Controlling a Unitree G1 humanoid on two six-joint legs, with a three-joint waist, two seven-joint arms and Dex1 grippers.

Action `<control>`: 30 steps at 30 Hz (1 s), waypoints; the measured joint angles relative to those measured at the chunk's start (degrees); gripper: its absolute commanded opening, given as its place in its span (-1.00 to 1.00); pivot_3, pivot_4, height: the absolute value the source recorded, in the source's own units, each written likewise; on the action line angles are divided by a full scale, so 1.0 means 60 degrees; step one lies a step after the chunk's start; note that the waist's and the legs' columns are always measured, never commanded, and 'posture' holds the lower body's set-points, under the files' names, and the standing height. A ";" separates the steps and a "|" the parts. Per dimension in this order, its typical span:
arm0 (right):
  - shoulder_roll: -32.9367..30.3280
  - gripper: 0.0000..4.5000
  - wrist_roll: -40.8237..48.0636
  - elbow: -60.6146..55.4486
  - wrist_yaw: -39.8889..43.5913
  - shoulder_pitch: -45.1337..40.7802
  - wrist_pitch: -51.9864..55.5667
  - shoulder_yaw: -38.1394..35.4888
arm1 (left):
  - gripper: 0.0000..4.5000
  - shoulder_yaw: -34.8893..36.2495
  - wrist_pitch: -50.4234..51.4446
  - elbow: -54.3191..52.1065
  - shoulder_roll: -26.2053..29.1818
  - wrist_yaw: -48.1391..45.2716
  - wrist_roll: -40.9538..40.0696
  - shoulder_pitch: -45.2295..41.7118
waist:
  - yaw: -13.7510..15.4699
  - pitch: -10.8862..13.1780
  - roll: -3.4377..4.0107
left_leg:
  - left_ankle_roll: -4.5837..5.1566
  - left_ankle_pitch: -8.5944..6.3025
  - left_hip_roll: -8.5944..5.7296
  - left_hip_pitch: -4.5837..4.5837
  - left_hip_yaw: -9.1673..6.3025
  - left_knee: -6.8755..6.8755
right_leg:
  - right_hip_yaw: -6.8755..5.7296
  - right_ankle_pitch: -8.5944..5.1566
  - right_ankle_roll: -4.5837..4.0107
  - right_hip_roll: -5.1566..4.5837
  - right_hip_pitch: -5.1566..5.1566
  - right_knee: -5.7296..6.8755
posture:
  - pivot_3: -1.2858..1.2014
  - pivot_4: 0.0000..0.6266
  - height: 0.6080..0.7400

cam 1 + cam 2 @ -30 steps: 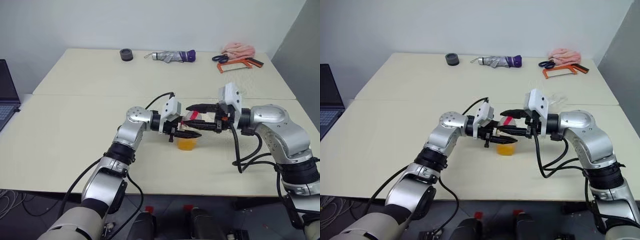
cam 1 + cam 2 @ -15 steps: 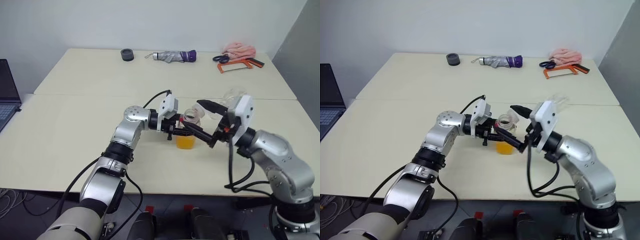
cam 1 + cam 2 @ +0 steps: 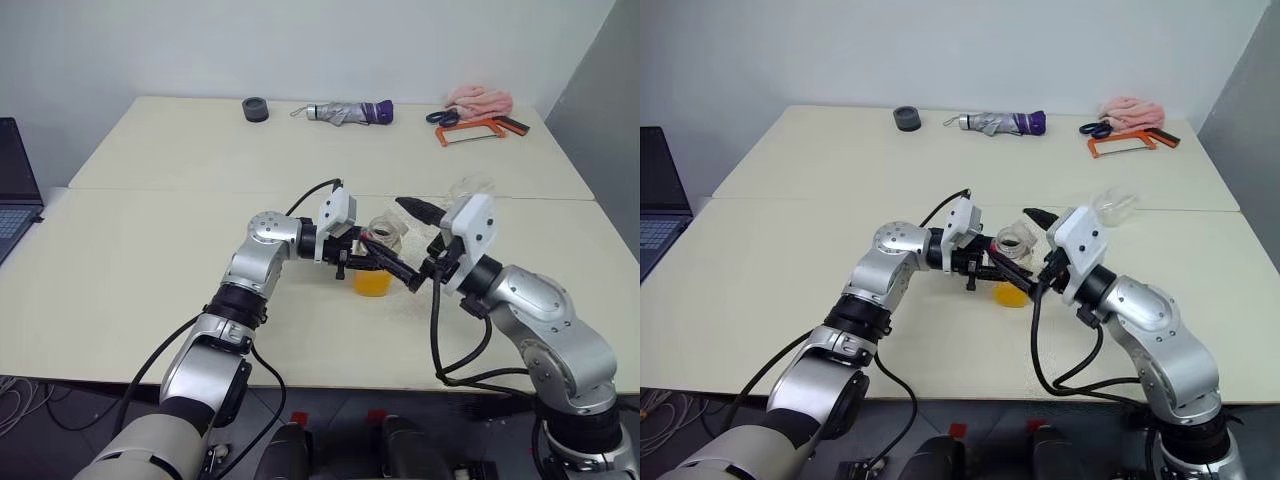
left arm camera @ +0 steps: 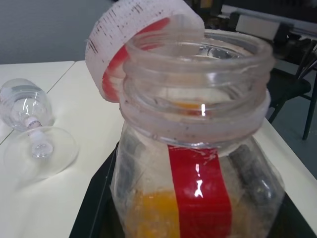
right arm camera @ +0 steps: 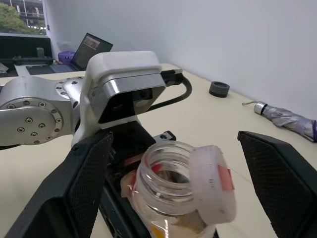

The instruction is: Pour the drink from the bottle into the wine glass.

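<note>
At about 9 o'clock, at the table's (image 3: 150,260) left edge, sits a dark laptop (image 3: 15,190). Up at 11 o'clock lies a black tape roll (image 3: 254,109), and at 12 o'clock a folded grey umbrella (image 3: 347,112) with a purple end.

At the centre, the left gripper (image 3: 372,262) points toward 3 o'clock with its black fingers clamped together on the bottle (image 3: 378,256), holding it upright. The bottle is a small clear plastic one with a red label strip down its side; its neck is open and the flip cap (image 4: 133,47), pale with a red strip across its outside, hangs tilted off one side of the rim. The drink (image 3: 372,284), orange-yellow and translucent, fills only the lower part of the bottle; whether the base touches the table cannot be told.

Just at 3 o'clock of the bottle, the right gripper (image 3: 415,245) has its two black fingers spread wide apart, one on either side of the bottle's neck in the right wrist view, touching nothing.

Behind the right gripper, at about 2 o'clock of the bottle, the wine glass (image 4: 37,131) lies on its side on the table, empty.

Far off at 1 o'clock rest blue-handled scissors (image 3: 441,116), an orange hacksaw (image 3: 478,128) and a pink cloth (image 3: 478,99).
</note>
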 measured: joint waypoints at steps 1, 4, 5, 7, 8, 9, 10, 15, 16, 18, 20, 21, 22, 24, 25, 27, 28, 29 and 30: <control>-0.0036 0.91 0.0065 -0.0057 0.0009 0.0029 0.0014 -0.0019 | -0.23 0.0000 -0.0015 0.0001 0.0006 0.0007 0.0001 0.0000 | 0.0000 0.0000 0.0000 | 0.0000 0.0000 0.0000 0.0000 0.0000 0.0000 | 0.0000 0.0000 0.0000 0.0000 0.0000 -0.0001 | 0.03 -0.52 1.00; -0.0125 0.91 0.0178 -0.0164 0.0038 0.0171 0.0066 -0.0031 | -0.23 0.0000 -0.0105 0.0005 0.0010 0.0031 0.0002 0.0000 | 0.0000 0.0000 0.0000 | 0.0000 0.0000 0.0000 0.0000 0.0000 0.0000 | 0.0000 0.0000 0.0000 0.0000 0.0000 0.0000 | 0.03 -0.52 1.00; -0.0152 0.91 0.0196 -0.0181 0.0056 0.0212 0.0093 -0.0029 | -0.23 0.0000 -0.0119 0.0014 0.0018 0.0049 0.0002 0.0000 | -0.0001 0.0000 0.0000 | 0.0000 0.0000 -0.0001 0.0000 0.0002 0.0000 | 0.0001 0.0000 0.0000 0.0000 0.0000 0.0000 | 0.03 -0.52 1.00; -0.0178 0.91 0.0225 -0.0185 0.0071 0.0219 0.0159 -0.0027 | -0.23 0.0000 -0.0131 0.0017 0.0018 0.0074 0.0002 0.0000 | -0.0003 0.0000 0.0000 | 0.0000 0.0000 -0.0001 0.0000 0.0001 0.0000 | 0.0000 0.0000 0.0000 0.0001 0.0000 0.0000 | 0.03 -0.52 1.00; -0.0179 0.91 0.0247 -0.0188 0.0065 0.0220 0.0186 -0.0027 | -0.23 0.0000 -0.0134 0.0018 0.0019 0.0080 0.0003 0.0000 | -0.0003 0.0000 0.0000 | 0.0000 0.0000 -0.0001 0.0000 0.0000 0.0000 | 0.0000 0.0000 0.0000 0.0001 0.0000 0.0000 | 0.03 -0.52 1.00; -0.0175 0.91 0.0293 -0.0190 0.0038 0.0225 0.0219 -0.0028 | -0.23 0.0000 -0.0138 0.0023 0.0019 0.0086 0.0003 0.0000 | -0.0003 0.0000 0.0000 | 0.0000 0.0000 0.0000 0.0000 0.0000 0.0000 | 0.0000 0.0000 0.0000 0.0002 0.0000 0.0000 | 0.03 -0.52 1.00; -0.0136 0.91 0.0383 -0.0190 -0.0008 0.0246 0.0260 -0.0048 | -0.23 0.0000 -0.0142 0.0027 0.0019 0.0094 0.0002 0.0000 | -0.0003 0.0000 0.0000 | 0.0000 0.0000 0.0000 0.0000 0.0001 0.0000 | 0.0000 0.0000 0.0000 0.0002 0.0000 0.0000 | 0.03 -0.52 1.00; 0.0539 0.91 0.1543 -0.0191 -0.0490 0.0403 0.0808 -0.0909 | -0.23 0.0000 -0.0156 0.0028 0.0026 0.0141 0.0003 0.0001 | 0.0000 0.0000 0.0000 | 0.0000 0.0000 0.0003 -0.0001 0.0000 0.0000 | 0.0002 0.0000 0.0000 -0.0001 0.0001 0.0001 | 0.03 -0.52 1.00; 0.0572 0.91 0.1715 -0.0185 -0.0545 0.0412 0.0882 -0.1061 | -0.23 0.0000 -0.0163 0.0029 0.0028 0.0142 0.0003 0.0001 | 0.0000 0.0000 0.0000 | 0.0000 0.0000 0.0003 -0.0001 -0.0001 0.0000 | 0.0001 0.0000 0.0000 -0.0001 0.0001 0.0001 | 0.03 -0.52 1.00; 0.0639 0.91 0.2111 -0.0134 -0.0681 0.0447 0.1071 -0.1344 | -0.23 -0.0001 -0.0176 0.0029 0.0028 0.0143 0.0003 0.0001 | 0.0000 0.0000 0.0000 | 0.0000 0.0000 0.0003 0.0000 0.0000 0.0000 | 0.0001 0.0000 0.0000 0.0000 0.0001 0.0001 | 0.03 -0.52 1.00; 0.0710 0.91 0.2488 -0.0038 -0.0822 0.0455 0.1245 -0.1519 | -0.23 -0.0001 -0.0185 0.0029 0.0027 0.0142 0.0003 0.0001 | -0.0003 0.0000 0.0000 | 0.0000 0.0000 0.0002 0.0001 0.0001 0.0000 | 0.0002 0.0000 0.0000 0.0001 0.0001 0.0001 | 0.03 -0.52 1.00; 0.0786 0.91 0.2678 0.0005 -0.0883 0.0455 0.1343 -0.1593 | -0.23 -0.0002 -0.0187 0.0029 0.0027 0.0140 0.0003 0.0001 | -0.0003 0.0000 0.0000 | 0.0000 0.0000 0.0002 0.0001 0.0001 0.0000 | 0.0002 0.0000 0.0000 0.0001 0.0001 0.0001 | 0.03 -0.52 1.00; 0.0812 0.91 0.2792 0.0038 -0.0929 0.0454 0.1422 -0.1618 | -0.23 -0.0003 -0.0188 0.0029 0.0026 0.0137 0.0003 0.0001 | -0.0004 0.0000 0.0000 | 0.0000 0.0000 0.0002 0.0001 0.0001 0.0000 | 0.0002 0.0000 0.0000 0.0002 0.0001 0.0001 | 0.03 -0.52 1.00; 0.0834 0.91 0.2982 0.0138 -0.1080 0.0439 0.1525 -0.1647 | -0.23 -0.0004 -0.0188 0.0029 0.0027 0.0128 0.0003 0.0003 | -0.0004 0.0000 0.0000 | 0.0000 0.0000 0.0002 0.0000 0.0001 0.0000 | 0.0002 0.0000 0.0000 0.0001 0.0001 0.0001 | 0.03 -0.52 1.00; 0.0848 0.91 0.3041 0.0243 -0.1133 0.0407 0.1570 -0.1662 | -0.23 -0.0004 -0.0188 0.0029 0.0029 0.0120 0.0003 0.0006 | -0.0004 0.0000 0.0000 | 0.0000 0.0000 0.0001 0.0000 0.0002 0.0000 | 0.0002 0.0000 0.0000 0.0001 0.0001 0.0001 | 0.03 -0.52 1.00; 0.0931 0.91 0.3155 0.0459 -0.1302 0.0317 0.1675 -0.1698 | -0.23 -0.0011 -0.0189 0.0028 0.0029 0.0097 0.0003 0.0021 | -0.0004 0.0000 0.0000 | 0.0000 0.0000 0.0001 0.0001 0.0001 0.0000 | 0.0001 0.0000 0.0000 0.0001 0.0001 0.0002 | 0.03 -0.52 1.00; 0.1016 0.91 0.3250 0.0555 -0.1398 0.0288 0.1730 -0.1742 | -0.23 -0.0015 -0.0188 0.0028 0.0030 0.0073 0.0003 0.0034 | -0.0004 0.0000 0.0000 | 0.0000 0.0000 0.0001 0.0000 0.0000 -0.0001 | 0.0001 0.0000 0.0000 0.0003 0.0001 0.0001 | 0.03 -0.52 1.00; 0.1071 0.91 0.3383 0.0643 -0.1486 0.0264 0.1788 -0.1766 | -0.23 -0.0023 -0.0189 0.0028 0.0028 0.0060 0.0003 0.0049 | -0.0005 0.0000 0.0000 | 0.0000 0.0000 0.0002 0.0001 0.0002 -0.0001 | 0.0002 0.0000 0.0000 0.0003 0.0001 0.0002 | 0.03 -0.52 1.00; 0.1116 0.91 0.3537 0.0726 -0.1545 0.0233 0.1886 -0.1783 | -0.23 -0.0033 -0.0189 0.0028 0.0029 0.0050 0.0004 0.0058 | -0.0006 0.0000 0.0000 | 0.0000 0.0000 0.0003 0.0001 0.0001 -0.0001 | 0.0002 0.0000 0.0000 0.0002 0.0001 0.0001 | 0.03 -0.52 1.00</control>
